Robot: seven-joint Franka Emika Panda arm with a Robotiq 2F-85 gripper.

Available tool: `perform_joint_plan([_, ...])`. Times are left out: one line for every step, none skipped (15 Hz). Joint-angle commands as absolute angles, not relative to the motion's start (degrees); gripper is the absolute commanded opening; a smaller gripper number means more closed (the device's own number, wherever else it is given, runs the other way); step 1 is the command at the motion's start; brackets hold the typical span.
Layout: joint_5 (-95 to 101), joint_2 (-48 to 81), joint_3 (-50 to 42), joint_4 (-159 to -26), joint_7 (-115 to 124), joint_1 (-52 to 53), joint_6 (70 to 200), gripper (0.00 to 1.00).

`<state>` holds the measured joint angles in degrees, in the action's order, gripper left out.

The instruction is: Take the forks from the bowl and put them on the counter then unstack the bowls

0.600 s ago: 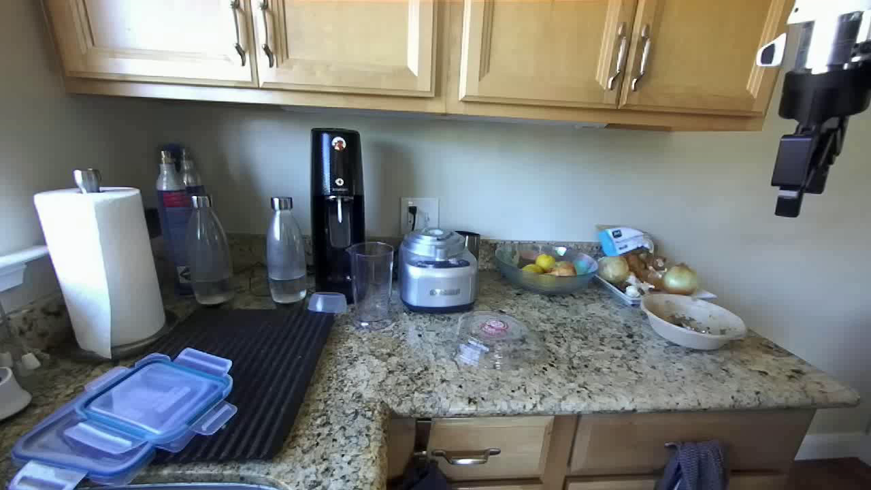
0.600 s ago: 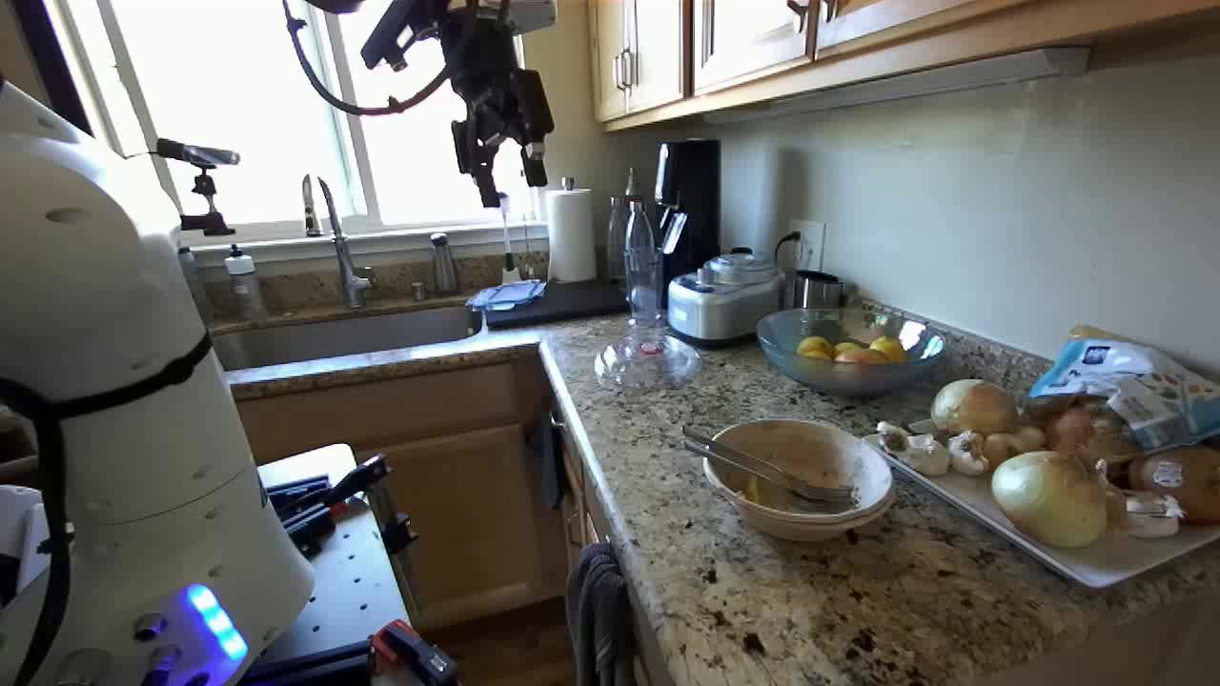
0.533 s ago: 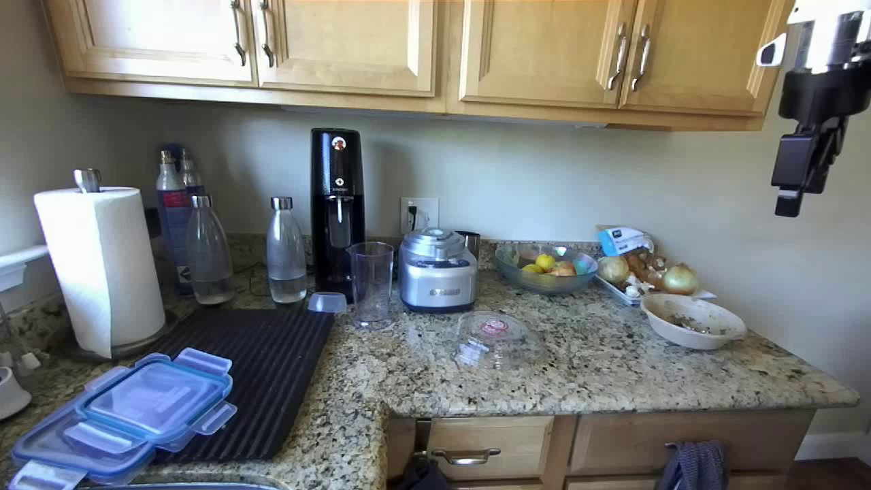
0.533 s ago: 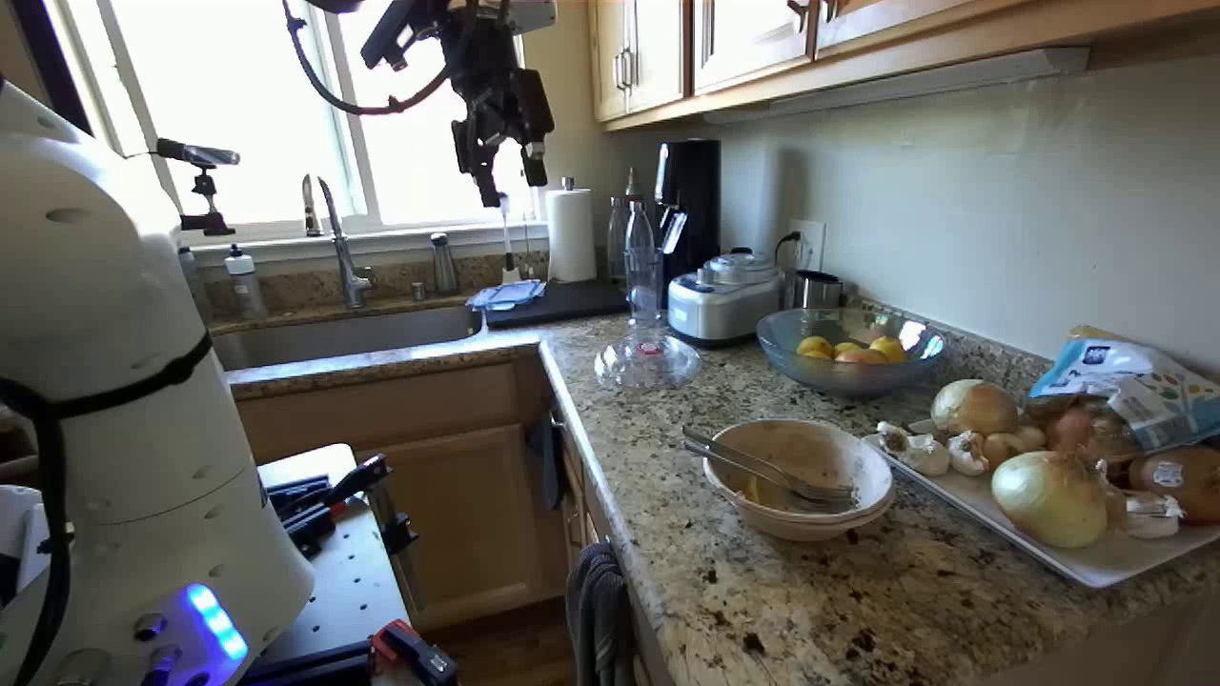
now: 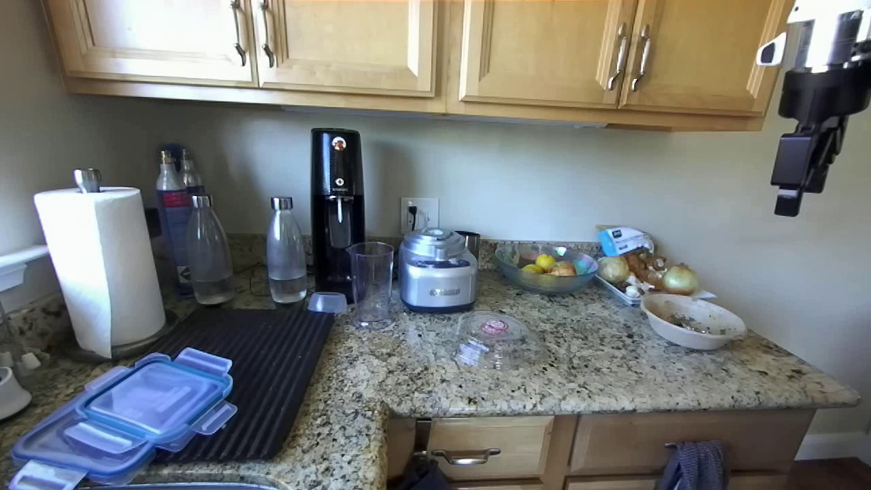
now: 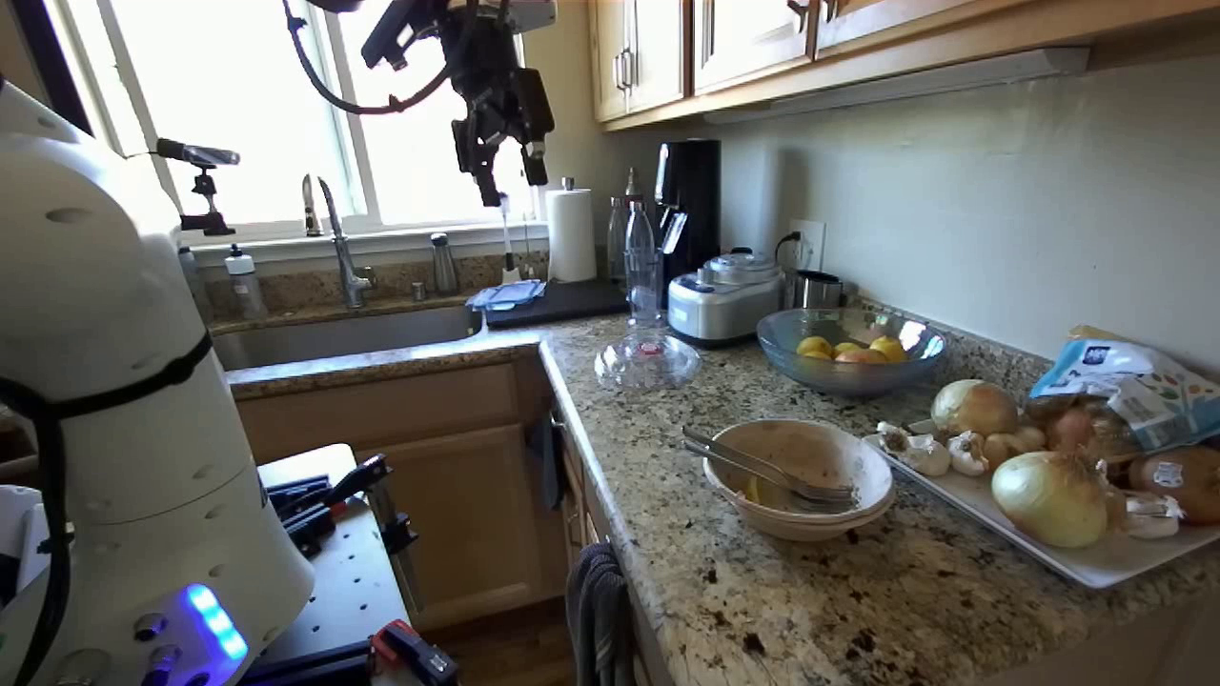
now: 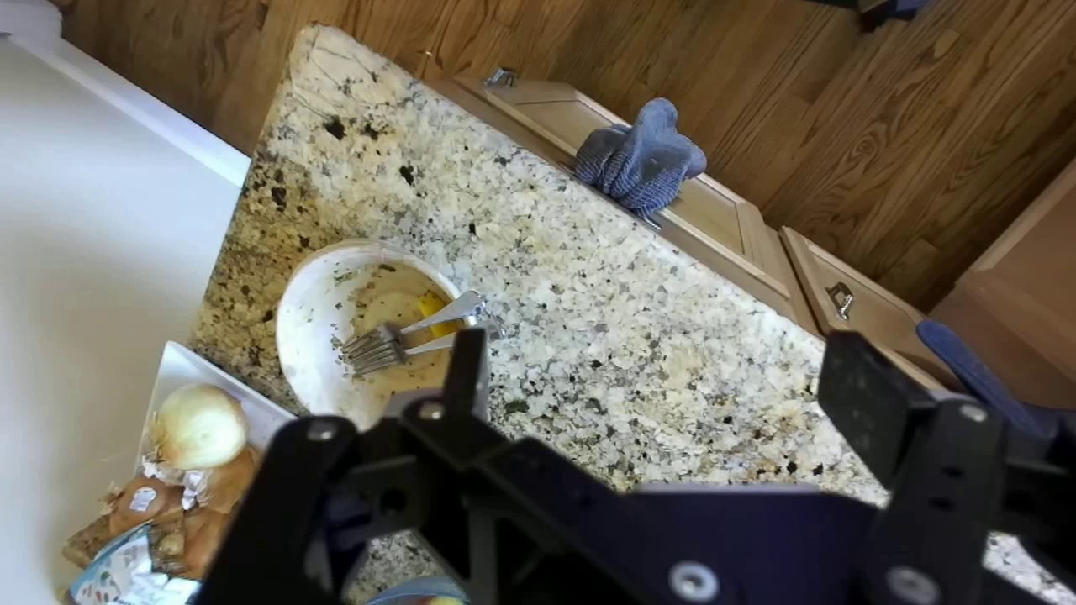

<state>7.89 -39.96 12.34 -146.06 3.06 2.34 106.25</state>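
Two off-white bowls [image 6: 796,526] sit nested on the speckled granite counter [image 6: 762,610], their two rims showing one just below the other. Silver forks [image 6: 753,463] lean inside the upper bowl, handles jutting past its rim. In the wrist view the fork tines [image 7: 378,349] rest on the bowl's stained bottom near a yellow scrap, and the bowl rim [image 7: 296,315] is partly covered by a finger. My gripper [image 7: 661,370] is open, nothing between its widely parted fingers [image 7: 870,403]. It hangs high above the counter, well clear of the bowls, as both exterior views show.
Beside the bowls lies a white tray [image 6: 1010,543] of onions and garlic. A glass fruit bowl [image 6: 848,376], a clear plastic lid [image 6: 648,362] and a food processor [image 6: 724,305] stand further along. Wooden upper cabinets [image 5: 544,54] overhang the counter. A towel [image 7: 643,160] hangs at the front edge.
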Motion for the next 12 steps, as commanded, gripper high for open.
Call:
perform_joint_plan([8.53,-38.25,10.46,-145.59,3.87,3.34,106.53,1.0])
perform_joint_plan([8.49,-37.4,9.79,-145.56,3.55,3.03,107.38,1.0])
perform_joint_plan([8.36,-36.31,9.29,-145.25,4.23,2.4,107.58,1.0])
perform_joint_plan([8.69,-34.48,8.61,-144.77,5.1,1.3,108.17,1.0])
perform_joint_plan([8.62,-32.92,7.68,-144.5,5.24,0.79,109.15,1.0])
perform_joint_plan([9.43,-30.44,7.12,-143.83,6.45,-0.55,110.27,1.0])
perform_joint_plan([9.53,-27.9,6.09,-143.09,6.63,-1.34,111.86,1.0])
perform_joint_plan([9.86,-25.3,5.21,-142.36,6.87,-2.14,114.09,1.0])
perform_joint_plan([9.81,-22.11,4.17,-141.27,7.07,-2.99,116.51,1.0])
perform_joint_plan([10.36,-19.26,3.68,-140.06,7.77,-3.89,118.48,1.0])
perform_joint_plan([10.84,-16.36,3.13,-138.79,8.34,-4.54,120.79,1.0])
perform_joint_plan([11.03,-13.76,2.61,-137.4,8.78,-4.88,122.39,1.0])
